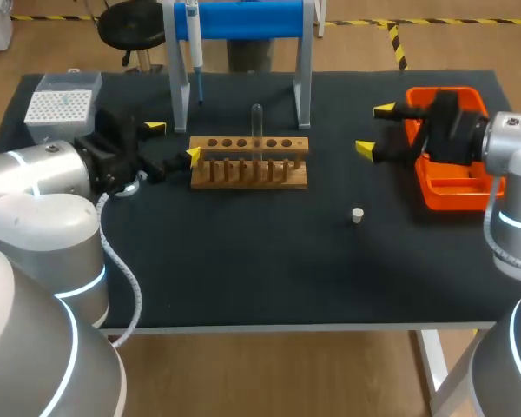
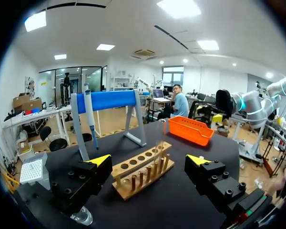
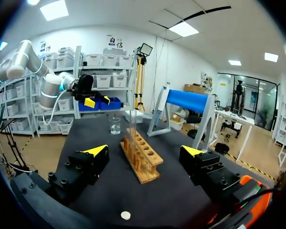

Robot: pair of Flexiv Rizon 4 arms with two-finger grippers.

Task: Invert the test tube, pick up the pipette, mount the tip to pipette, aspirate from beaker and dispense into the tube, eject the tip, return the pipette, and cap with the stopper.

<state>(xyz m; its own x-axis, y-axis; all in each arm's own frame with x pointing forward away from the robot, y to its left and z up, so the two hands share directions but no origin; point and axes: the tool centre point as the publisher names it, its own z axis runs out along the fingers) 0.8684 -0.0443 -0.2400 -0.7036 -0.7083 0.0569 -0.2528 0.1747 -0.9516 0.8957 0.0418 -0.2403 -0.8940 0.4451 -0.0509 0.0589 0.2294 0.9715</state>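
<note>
— Glass test tube, clear, slim: where?
— Centre frame, upright in the brown wooden rack, reachable from either side. My yellow-tipped left gripper and right gripper flank it, fingers spread, empty.

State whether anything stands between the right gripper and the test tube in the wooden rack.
Nothing visible does: bare table lies between the right gripper and the test tube; the stand's leg stands just beside that path.

L end effector open, wooden rack just ahead
</note>
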